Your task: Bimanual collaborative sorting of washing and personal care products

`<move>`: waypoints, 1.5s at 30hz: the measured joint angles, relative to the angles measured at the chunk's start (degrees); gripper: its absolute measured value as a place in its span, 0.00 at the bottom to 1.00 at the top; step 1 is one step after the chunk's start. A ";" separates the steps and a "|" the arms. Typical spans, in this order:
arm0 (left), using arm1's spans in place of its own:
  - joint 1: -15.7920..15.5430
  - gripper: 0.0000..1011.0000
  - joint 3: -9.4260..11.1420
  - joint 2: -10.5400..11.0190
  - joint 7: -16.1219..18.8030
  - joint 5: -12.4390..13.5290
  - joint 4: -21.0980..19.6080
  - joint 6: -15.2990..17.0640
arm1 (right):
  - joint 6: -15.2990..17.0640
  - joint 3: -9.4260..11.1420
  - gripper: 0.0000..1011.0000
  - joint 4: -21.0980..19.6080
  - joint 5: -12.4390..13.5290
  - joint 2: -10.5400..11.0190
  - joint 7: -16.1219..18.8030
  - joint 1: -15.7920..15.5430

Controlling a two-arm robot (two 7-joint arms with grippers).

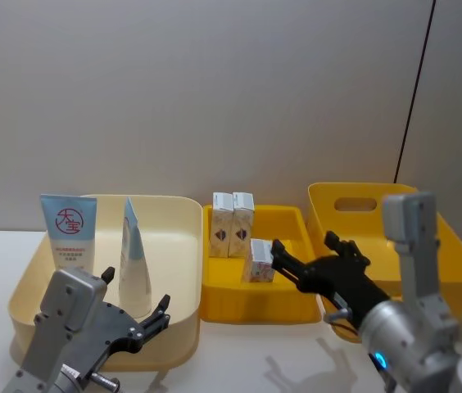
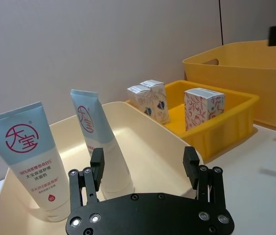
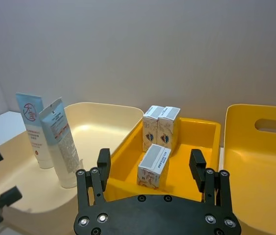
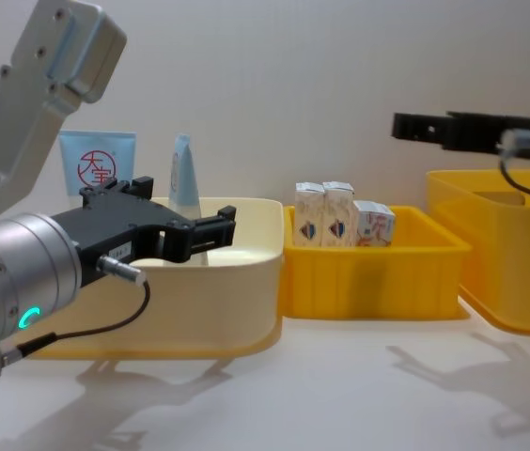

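Two pale blue-white tubes stand in the cream bin [image 1: 178, 246]: a flat tube with a red round logo [image 1: 69, 232] and a slim tapered tube [image 1: 133, 255]. Three small white cartons sit in the small yellow bin [image 1: 288, 307]: two upright at the back [image 1: 233, 223] and one nearer the front [image 1: 258, 260]. My left gripper [image 1: 135, 293] hovers open and empty at the cream bin's near side, facing the slim tube [image 2: 96, 137]. My right gripper [image 1: 306, 247] hangs open and empty above the small yellow bin's right side, pointing nearly level toward the front carton [image 3: 153, 164].
A large yellow bin with a handle slot [image 1: 362, 203] stands at the right, beside the small yellow bin. All three bins sit in a row on a white table [image 4: 340, 395] against a grey wall.
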 joint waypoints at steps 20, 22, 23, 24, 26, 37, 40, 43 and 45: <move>0.00 0.99 0.00 0.00 0.00 0.00 0.00 0.00 | 22.20 -0.61 0.99 9.05 -0.32 -8.08 -8.73 13.57; 0.00 0.99 0.00 0.00 0.00 0.01 0.00 0.00 | 24.66 -0.62 0.99 10.25 -0.46 -8.60 -9.35 14.93; 0.00 0.99 0.00 0.00 0.00 0.01 0.00 0.00 | 25.33 -0.63 0.99 10.49 -0.50 -8.70 -9.54 15.20; 0.00 0.99 0.00 0.00 0.00 0.00 0.00 0.00 | 26.03 -0.68 0.99 10.99 -0.56 -8.85 -9.68 15.73; 0.00 0.99 0.00 0.00 0.00 0.01 0.00 0.00 | 28.66 -0.88 0.99 12.40 -0.83 -9.17 -10.18 17.23; 0.00 0.99 0.00 0.00 0.00 0.01 0.00 0.00 | 35.36 -0.74 0.99 17.78 -1.14 -10.34 -10.96 22.10; 0.00 0.99 0.00 0.00 0.00 0.01 0.00 0.00 | 36.24 -0.43 0.99 19.20 -1.13 -10.81 -11.03 23.13; 0.00 0.99 0.00 0.00 0.00 0.01 0.00 0.00 | 36.69 -0.22 0.99 20.44 -1.09 -11.21 -11.06 23.98; 0.00 0.99 0.00 0.00 0.00 0.00 0.00 0.00 | 37.07 0.00 0.99 21.51 -1.04 -11.60 -11.07 24.70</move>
